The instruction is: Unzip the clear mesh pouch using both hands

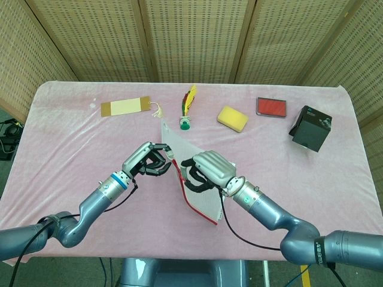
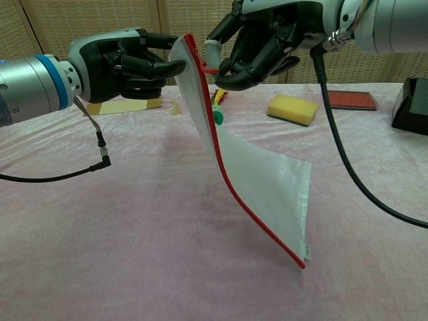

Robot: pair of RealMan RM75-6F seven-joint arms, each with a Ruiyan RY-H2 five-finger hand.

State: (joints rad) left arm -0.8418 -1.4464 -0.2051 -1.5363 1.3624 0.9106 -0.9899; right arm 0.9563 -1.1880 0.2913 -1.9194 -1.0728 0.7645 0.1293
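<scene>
Held aloft between the two hands: clear mesh pouch (image 2: 267, 180), red-edged, hanging slantwise with its lower corner just off the pink tablecloth (image 2: 120, 254). Pinched at its top corner by the left hand (image 2: 127, 60), fingers curled narrow around the mesh just beside the upper end of the red zipper tape (image 2: 227, 180). Just across from those fingertips, the right hand (image 2: 267, 43), fingers bunched tight on what looks like the red zipper pull (image 2: 208, 67), right at the top of the zipper line.

Judging progress: gripping stage done, both hands set where needed. Zipper apparently closed along nearly its whole visible length, the red edge running unbroken down to the bottom corner; no gap between the two sides discernible in either view. Pull sitting close beside the left fingers, so little or no travel made. Left to do, by this reading: drawing the pull away from the left fingertips along the red edge while holding the corner firm.

Beyond the fingers, well apart on the cloth: shuttlecock (image 1: 187, 110), yellow sponge (image 1: 232, 118), red ink pad (image 1: 272, 107), black box (image 1: 310, 128), bookmark with tassel (image 1: 127, 107).
</scene>
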